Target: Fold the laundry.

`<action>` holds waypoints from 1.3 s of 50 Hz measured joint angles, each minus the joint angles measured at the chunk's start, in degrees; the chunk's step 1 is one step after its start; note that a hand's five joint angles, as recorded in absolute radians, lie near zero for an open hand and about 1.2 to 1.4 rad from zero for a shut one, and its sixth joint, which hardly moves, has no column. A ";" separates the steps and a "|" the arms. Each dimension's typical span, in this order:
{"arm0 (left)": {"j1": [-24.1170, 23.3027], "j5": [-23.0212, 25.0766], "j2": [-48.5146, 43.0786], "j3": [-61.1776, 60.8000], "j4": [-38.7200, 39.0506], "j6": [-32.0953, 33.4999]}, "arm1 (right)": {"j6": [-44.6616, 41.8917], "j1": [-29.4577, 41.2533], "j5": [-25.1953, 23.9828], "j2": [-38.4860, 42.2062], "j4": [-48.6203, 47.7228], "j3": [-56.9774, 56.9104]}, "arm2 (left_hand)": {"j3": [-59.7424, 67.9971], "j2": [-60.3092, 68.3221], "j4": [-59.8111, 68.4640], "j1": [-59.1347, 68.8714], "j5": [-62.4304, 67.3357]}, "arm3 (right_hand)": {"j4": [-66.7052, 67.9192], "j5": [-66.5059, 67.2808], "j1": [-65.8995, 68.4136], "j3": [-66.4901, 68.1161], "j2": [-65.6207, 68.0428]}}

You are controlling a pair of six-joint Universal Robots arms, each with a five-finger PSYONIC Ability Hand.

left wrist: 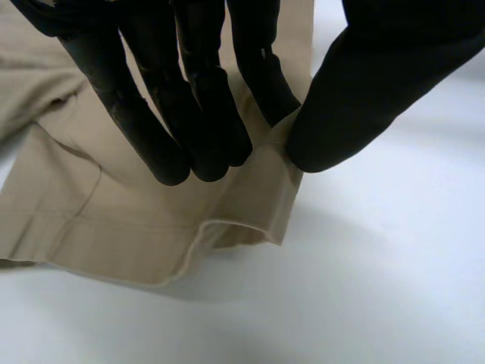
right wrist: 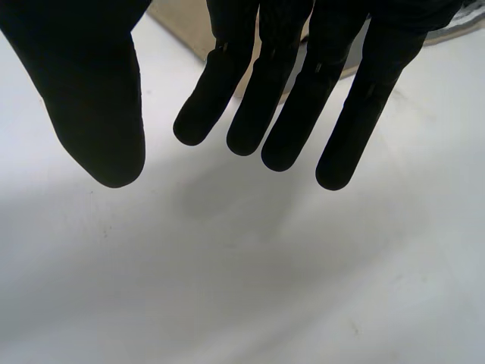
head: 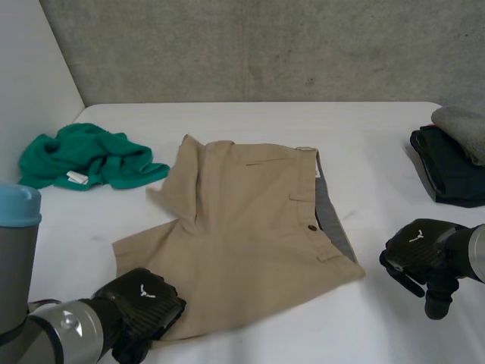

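The khaki shorts (head: 250, 227) lie mid-table (head: 379, 129), waistband toward its right edge and legs toward its left. The left hand (head: 144, 303) pinches the near leg's hem corner between fingers and thumb, while the right hand (head: 420, 254) hovers just beyond the waistband's near corner, fingers straight and empty. There is one pair of shorts, one crumpled green garment (head: 87, 155) near the far left corner, and two folded pieces at the right edge, a grey one (head: 462, 125) on a dark one (head: 451, 174).

A robotics test lab: plain white table (head: 379, 326) against a rough concrete wall (head: 265, 45) across the frame's top, grey robot arm (head: 45, 334) lower left, khaki shorts (head: 250, 227) mid-frame.
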 measured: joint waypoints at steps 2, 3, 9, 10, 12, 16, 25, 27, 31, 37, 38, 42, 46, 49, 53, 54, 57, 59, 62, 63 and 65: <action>0.11 -0.35 0.07 0.28 1.24 0.43 | 1.18 0.15 -0.63 -0.33 -1.90 0.50 | 0.00 0.00 0.00 0.00 0.00 | -2.07 1.57 -1.14 -2.00 -1.68; 0.17 -0.50 -0.01 0.47 1.83 0.47 | 1.90 0.26 -0.84 -0.41 -2.93 0.73 | 0.00 0.00 0.00 0.00 0.00 | -3.45 3.51 -2.76 -3.42 -3.00; 1.44 -4.34 -3.99 5.48 12.15 -0.82 | 13.76 1.94 -2.92 -0.76 -19.29 5.45 | 0.00 0.00 0.00 0.00 0.00 | -32.06 -5.08 -30.79 -31.78 -31.51; 1.68 -5.43 -5.13 6.84 13.99 -1.32 | 15.64 2.19 -3.10 -0.84 -22.17 6.65 | 0.00 0.00 0.00 0.00 0.00 | -34.48 -7.57 -32.67 -34.35 -33.60; 1.92 -6.55 -6.29 8.22 15.66 -1.85 | 18.05 2.53 -3.34 -1.00 -26.22 8.47 | 0.00 0.00 0.00 0.00 0.00 | -36.43 -9.69 -34.55 -36.51 -35.85; 2.50 -9.84 -9.61 12.61 19.38 -3.44 | 22.23 3.33 -3.68 -1.79 -34.60 13.64 | 0.00 0.00 0.01 0.00 0.00 | -40.28 -13.76 -37.87 -39.84 -39.52; 2.53 -13.46 -15.04 20.55 21.48 -6.16 | 28.64 7.83 -3.70 -2.82 -46.77 22.13 | 0.00 0.00 0.01 0.00 0.00 | -39.13 -10.27 -37.66 -39.58 -38.51; 2.40 -13.66 -15.74 21.49 21.32 -6.57 | 29.95 9.17 -3.35 -2.46 -49.25 22.96 | 0.00 0.00 0.01 0.00 0.00 | -38.44 -9.70 -37.64 -38.51 -37.64; 2.32 -13.72 -16.32 22.12 20.95 -7.14 | 31.55 11.18 -1.83 -0.63 -53.74 23.22 | 0.00 0.00 0.01 0.00 0.00 | -36.53 -8.02 -35.15 -36.15 -35.61; 2.66 -13.60 -16.14 21.44 20.61 -8.04 | 32.42 14.05 2.08 3.35 -59.95 21.95 | 0.00 0.00 0.01 0.00 0.00 | -18.72 9.44 -16.72 -18.19 -17.34; 2.76 -13.55 -15.97 21.19 20.59 -8.24 | 32.40 14.54 2.80 4.07 -60.82 21.61 | 0.00 0.00 0.01 0.00 0.00 | -12.08 15.80 -10.19 -11.60 -10.57; 3.09 -13.23 -15.01 19.87 20.24 -9.20 | 32.08 15.81 4.85 5.77 -62.42 20.53 | 0.00 0.00 0.01 0.00 0.00 | -0.46 26.56 -4.99 -0.58 -0.30; 3.14 -12.07 -12.96 16.91 18.40 -10.64 | 30.55 15.74 6.27 4.91 -60.46 19.63 | 0.00 0.00 0.01 0.00 0.00 | 0.02 27.04 -4.99 -0.38 -0.30; 2.93 -9.85 -10.48 13.17 15.37 -11.44 | 28.04 14.14 6.37 1.59 -54.95 19.34 | 0.00 0.00 0.01 0.00 0.00 | 0.02 27.08 -4.99 -0.38 -0.30; 2.37 -5.09 -6.06 6.72 9.50 -11.70 | 22.27 10.19 5.30 -4.17 -42.94 18.79 | 0.00 0.00 0.01 0.00 0.00 | 0.03 27.08 -4.99 -0.38 -0.30; 2.24 -4.18 -5.25 5.54 8.40 -11.66 | 20.99 9.36 4.97 -5.14 -40.39 18.67 | 0.00 0.00 0.01 0.00 0.00 | 0.02 27.08 -4.99 -0.38 -0.30; 1.62 -0.97 -2.23 1.31 4.29 -11.16 | 15.37 5.97 3.55 -8.24 -30.02 18.16 | 0.00 0.00 0.02 0.00 0.00 | 0.03 27.08 -4.99 -0.38 -0.30; 0.77 1.64 0.68 -2.62 0.35 -10.11 | 8.77 2.26 1.83 -10.27 -18.76 17.66 | 0.00 0.00 0.02 0.00 0.00 | 0.05 27.09 -4.99 -0.38 -0.30; 0.04 2.89 2.52 -4.98 -1.83 -9.01 | 3.96 -0.27 0.47 -11.05 -11.14 17.26 | 0.00 0.00 0.02 0.00 0.00 | 0.05 27.08 -4.99 -0.22 -0.30; -0.24 3.04 2.98 -5.54 -2.20 -8.55 | 2.48 -0.99 -0.05 -11.13 -8.95 17.06 | 0.00 0.00 0.03 0.00 0.00 | 0.05 27.08 -4.99 -0.16 -0.30; -0.81 2.76 3.46 -6.00 -2.08 -7.65 | 0.52 -1.83 -0.92 -10.89 -5.95 16.43 | 0.00 0.00 0.03 0.00 0.00 | 0.06 27.08 -4.99 -0.05 -0.30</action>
